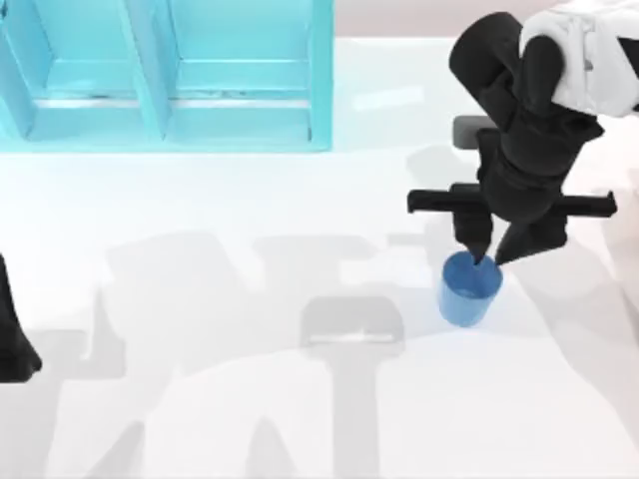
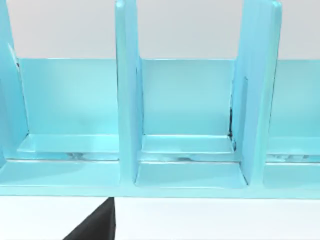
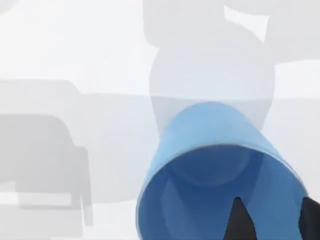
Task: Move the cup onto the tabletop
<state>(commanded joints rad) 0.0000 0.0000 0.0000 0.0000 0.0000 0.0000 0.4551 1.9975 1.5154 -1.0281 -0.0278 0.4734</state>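
Note:
The blue cup (image 1: 468, 291) stands upright at the right of the white tabletop (image 1: 230, 210), low on or just over it; I cannot tell whether its base touches. My right gripper (image 1: 491, 255) reaches down from above and is open at the cup's far rim. In the right wrist view the cup (image 3: 210, 135) opens toward the camera, with one black fingertip (image 3: 240, 222) inside it and the other at the rim's edge. My left arm (image 1: 14, 339) is parked at the table's left edge.
A turquoise compartmented shelf unit (image 1: 160, 120) stands at the back left; the left wrist view faces its open bays (image 2: 187, 107). Grey shadows of the arms lie across the middle of the table.

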